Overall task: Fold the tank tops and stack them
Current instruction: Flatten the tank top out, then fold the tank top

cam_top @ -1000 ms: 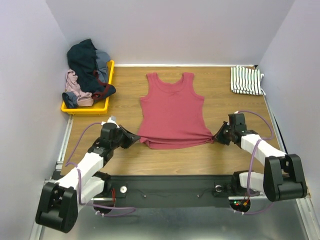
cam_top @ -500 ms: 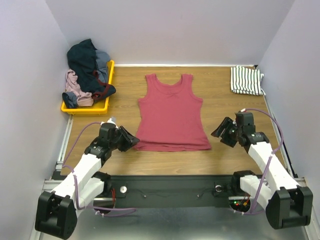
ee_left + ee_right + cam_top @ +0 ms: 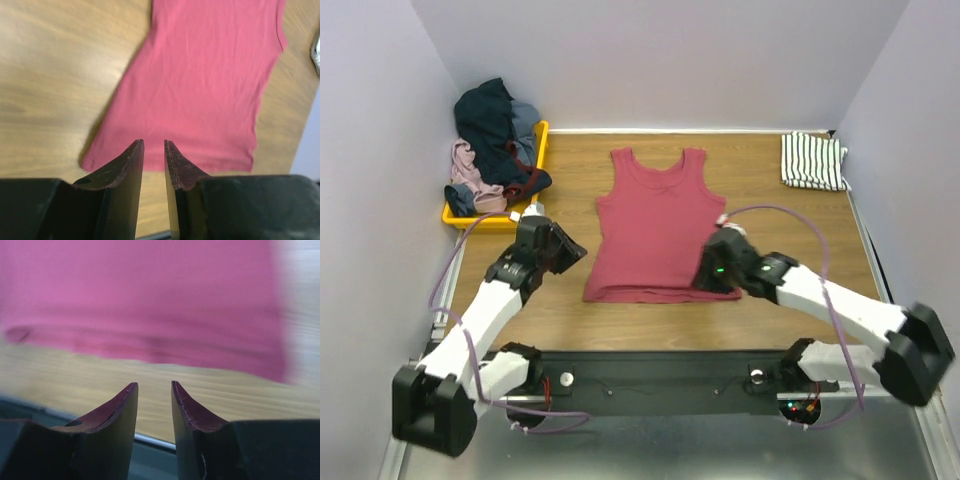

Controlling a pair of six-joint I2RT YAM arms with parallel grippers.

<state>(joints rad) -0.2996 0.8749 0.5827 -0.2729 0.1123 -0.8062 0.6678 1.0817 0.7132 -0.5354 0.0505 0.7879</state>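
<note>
A dark red tank top [image 3: 660, 225] lies flat in the middle of the table, straps toward the back wall and hem toward me. The white tank top with dark stripes [image 3: 812, 160] sits folded at the back right corner. My left gripper [image 3: 576, 252] hovers just off the red top's left hem corner. In the left wrist view it [image 3: 154, 142] is open and holds nothing, with the red top [image 3: 200, 90] spread beyond its tips. My right gripper [image 3: 708, 274] hangs over the right part of the hem. It [image 3: 152, 385] is open over bare wood, the blurred red hem [image 3: 150, 300] ahead.
A yellow tray [image 3: 485, 218] piled with dark, pink and blue clothes stands at the back left. Purple walls close in three sides. A black rail and metal frame [image 3: 650, 380] run along the near edge between the arm bases.
Both grippers were shut on the hem corners, then opened and let go. The hem now lies flat. The right arm swung left over the hem; the left arm drew back slightly.
</note>
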